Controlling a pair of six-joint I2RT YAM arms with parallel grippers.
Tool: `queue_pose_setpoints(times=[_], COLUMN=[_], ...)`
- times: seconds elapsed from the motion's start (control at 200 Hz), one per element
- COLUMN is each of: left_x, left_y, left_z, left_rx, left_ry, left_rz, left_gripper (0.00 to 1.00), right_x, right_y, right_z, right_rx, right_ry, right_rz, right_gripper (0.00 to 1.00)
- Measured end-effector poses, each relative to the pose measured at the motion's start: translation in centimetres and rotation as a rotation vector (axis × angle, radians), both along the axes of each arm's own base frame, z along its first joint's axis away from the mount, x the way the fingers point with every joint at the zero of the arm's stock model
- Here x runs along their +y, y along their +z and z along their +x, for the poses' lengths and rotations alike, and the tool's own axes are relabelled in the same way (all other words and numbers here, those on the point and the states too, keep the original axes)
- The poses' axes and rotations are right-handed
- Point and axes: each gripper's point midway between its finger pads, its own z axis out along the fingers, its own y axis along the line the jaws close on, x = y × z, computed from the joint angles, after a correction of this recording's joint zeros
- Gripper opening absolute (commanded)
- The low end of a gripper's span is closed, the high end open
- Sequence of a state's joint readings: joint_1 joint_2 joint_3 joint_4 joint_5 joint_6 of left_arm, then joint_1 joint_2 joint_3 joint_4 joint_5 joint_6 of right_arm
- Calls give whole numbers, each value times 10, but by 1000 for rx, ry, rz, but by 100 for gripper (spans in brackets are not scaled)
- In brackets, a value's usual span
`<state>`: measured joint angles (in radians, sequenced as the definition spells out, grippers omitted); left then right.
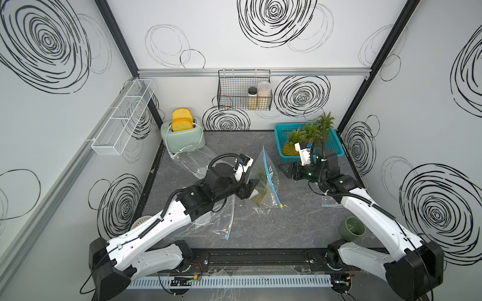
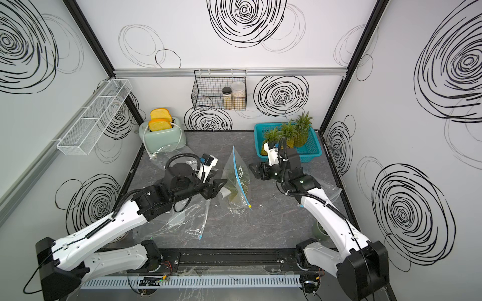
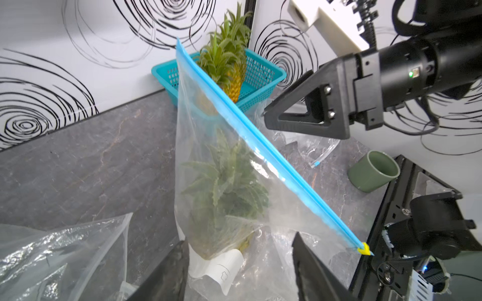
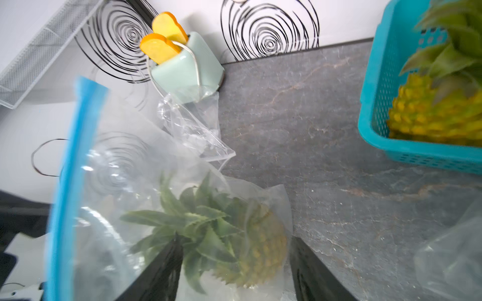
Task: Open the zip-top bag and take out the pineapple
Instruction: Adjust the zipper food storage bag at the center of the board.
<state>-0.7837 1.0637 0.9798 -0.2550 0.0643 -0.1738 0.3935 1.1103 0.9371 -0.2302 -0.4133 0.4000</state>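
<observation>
The clear zip-top bag (image 1: 271,166) (image 2: 238,166) stands on the grey table in both top views. Its blue zip strip (image 3: 260,140) (image 4: 67,182) slopes down to a yellow slider (image 3: 364,249) at the near end, and its two sides lie together. The pineapple (image 3: 224,187) (image 4: 260,250) lies inside, leaves toward the strip. My left gripper (image 1: 251,189) (image 2: 220,190) (image 3: 237,242) is open, its jaws up beside the bag's left side. My right gripper (image 1: 285,170) (image 2: 254,170) (image 4: 236,241) is open just right of the bag, facing the fruit.
A teal basket (image 1: 281,130) with three pineapples stands at the back right. A toaster (image 1: 182,135) with bread is at the back left. Empty clear bags (image 1: 193,161) (image 1: 219,221) lie around the left arm. A green cup (image 1: 352,230) lies near the right arm's base.
</observation>
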Motion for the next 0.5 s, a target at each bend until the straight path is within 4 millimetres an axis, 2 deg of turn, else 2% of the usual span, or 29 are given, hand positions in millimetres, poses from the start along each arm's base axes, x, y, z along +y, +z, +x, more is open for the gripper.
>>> queue_pose_setpoints(times=[0.08, 0.155, 0.24, 0.31, 0.5], left_x=[6, 9, 8, 5, -6], left_y=[5, -1, -12, -21, -39], left_z=[5, 10, 16, 21, 22], left_rx=[-4, 17, 69, 108, 211], left_ry=[-14, -24, -33, -37, -58], left_rz=[-44, -73, -93, -102, -127], left_gripper=[70, 70, 72, 84, 93], right_x=[-1, 1, 4, 5, 6], right_y=[22, 31, 28, 20, 7], right_z=[-2, -4, -6, -7, -6], right_rx=[-47, -66, -52, -26, 11], right_ry=[16, 35, 55, 65, 73], right_rz=[18, 24, 19, 9, -14], right_gripper=[69, 69, 69, 70, 70])
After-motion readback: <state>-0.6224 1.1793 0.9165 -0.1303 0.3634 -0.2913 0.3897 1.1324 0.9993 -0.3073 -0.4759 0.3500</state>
